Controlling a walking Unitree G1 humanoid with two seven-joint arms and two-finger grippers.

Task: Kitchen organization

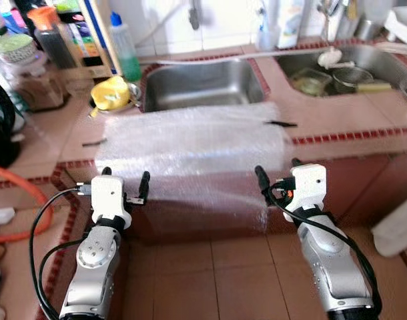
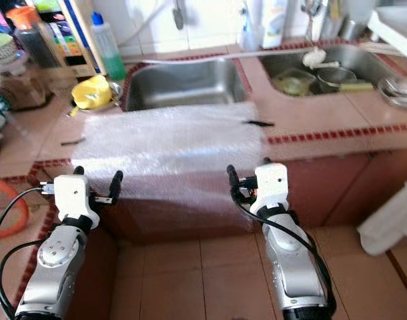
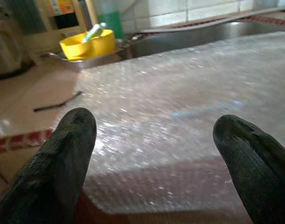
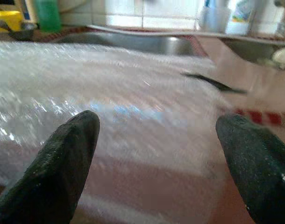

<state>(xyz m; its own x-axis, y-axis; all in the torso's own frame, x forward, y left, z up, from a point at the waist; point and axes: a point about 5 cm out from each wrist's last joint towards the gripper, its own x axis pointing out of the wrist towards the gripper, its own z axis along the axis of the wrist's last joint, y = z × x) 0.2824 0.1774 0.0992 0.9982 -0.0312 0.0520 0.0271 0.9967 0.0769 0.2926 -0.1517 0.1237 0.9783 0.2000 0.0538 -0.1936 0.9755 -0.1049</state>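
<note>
Both grippers, left gripper and right gripper, hover spread wide, empty, before the bubble wrap sheet draped over the counter edge; 2 sinks behind.

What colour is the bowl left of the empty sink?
Yellow. The bowl shows best in the left wrist view.

Terracotta tile floor, pink counter

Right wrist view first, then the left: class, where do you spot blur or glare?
Right wrist view: clear bubble-wrap sheet smeared and blurry, black fingertips soft. Left wrist view: sharper, glints sparkle across the sheet, yellow bowl bright behind.
</note>
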